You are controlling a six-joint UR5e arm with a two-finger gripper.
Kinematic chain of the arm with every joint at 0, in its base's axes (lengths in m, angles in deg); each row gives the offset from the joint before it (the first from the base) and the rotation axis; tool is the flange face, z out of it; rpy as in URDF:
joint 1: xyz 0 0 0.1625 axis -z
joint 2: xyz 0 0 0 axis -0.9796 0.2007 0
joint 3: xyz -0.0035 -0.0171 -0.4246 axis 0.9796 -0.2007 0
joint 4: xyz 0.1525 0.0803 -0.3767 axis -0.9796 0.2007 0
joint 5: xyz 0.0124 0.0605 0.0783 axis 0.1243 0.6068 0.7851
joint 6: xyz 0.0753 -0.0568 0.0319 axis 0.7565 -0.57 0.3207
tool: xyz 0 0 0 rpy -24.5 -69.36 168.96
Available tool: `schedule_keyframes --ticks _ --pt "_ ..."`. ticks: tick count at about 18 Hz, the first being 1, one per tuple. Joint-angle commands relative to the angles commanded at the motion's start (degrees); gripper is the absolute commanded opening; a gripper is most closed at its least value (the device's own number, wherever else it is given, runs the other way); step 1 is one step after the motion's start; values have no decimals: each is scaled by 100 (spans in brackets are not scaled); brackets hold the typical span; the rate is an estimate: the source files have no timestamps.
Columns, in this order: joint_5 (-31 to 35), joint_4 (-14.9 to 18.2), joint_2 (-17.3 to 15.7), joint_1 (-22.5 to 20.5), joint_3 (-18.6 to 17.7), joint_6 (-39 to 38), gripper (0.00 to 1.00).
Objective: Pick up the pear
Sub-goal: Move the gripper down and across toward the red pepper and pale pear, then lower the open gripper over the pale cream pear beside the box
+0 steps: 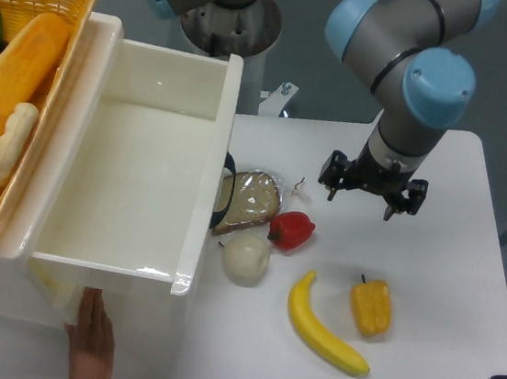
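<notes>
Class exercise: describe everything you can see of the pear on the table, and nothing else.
The pear is a small, roundish, cream-white toy fruit with a matte surface. It rests on the white table, just right of the white bin, below the wrapped bread slice and lower left of the red pepper, close to it; contact is unclear. The gripper is well away, up to its right.

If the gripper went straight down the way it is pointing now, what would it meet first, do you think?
Most likely bare table. The gripper points downward, fingers spread, and nothing appears to lie directly beneath it. The pear and red pepper sit off to one side, though depth is hard to judge from this view.
</notes>
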Motion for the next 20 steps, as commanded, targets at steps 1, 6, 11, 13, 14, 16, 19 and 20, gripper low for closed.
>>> schedule_keyframes --ticks 1,6,11,13,14,16,19,20 --pt "-18 9 9 0 0 -168 100" --pt "-9 18 211 26 -18 -581 100" --pt "-27 26 413 140 -18 -1029 100" --pt "-35 18 501 167 -18 -1380 100" --pt "-35 18 518 228 -18 -1539 100" --pt "-18 18 580 307 -18 -1890 100" --pt "17 35 729 491 43 -2565 100" --pt "9 35 756 518 70 -2804 100"
